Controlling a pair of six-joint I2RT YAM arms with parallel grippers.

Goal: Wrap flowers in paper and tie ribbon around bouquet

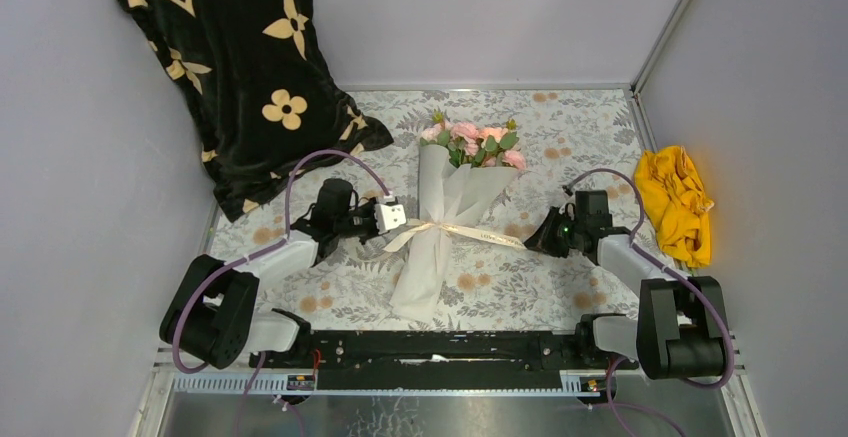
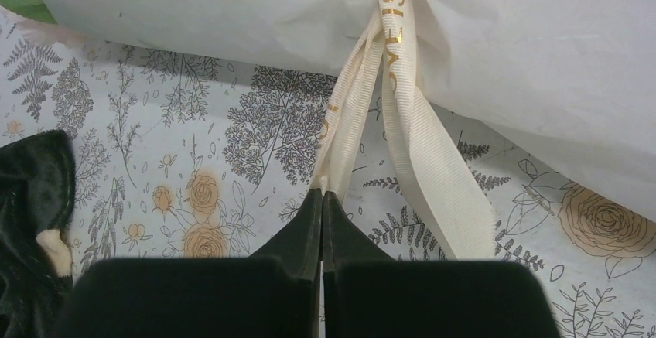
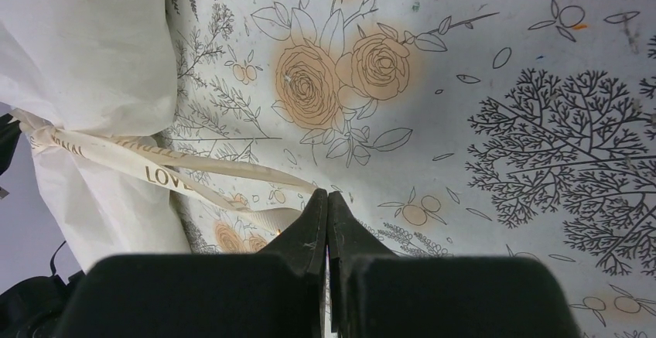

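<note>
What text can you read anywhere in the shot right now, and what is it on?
"LOVE": gold print on the ribbon, right wrist view.
Other gold letters along the ribbon, in both wrist views: creased or blurred, unreadable.
No other text shows.

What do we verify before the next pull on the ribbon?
1. Left gripper shut on one end of the ribbon: ok.
2. Right gripper shut on the other end: ok.
3. Ribbon cinched around the middle of the paper: ok.
4. Knot fully tied: cannot tell, since the crossing is not clear in any view.
5. Flowers inside the paper, heads out at the top: ok.
6. Black cloth and yellow cloth apart from the ribbon: ok.
</note>
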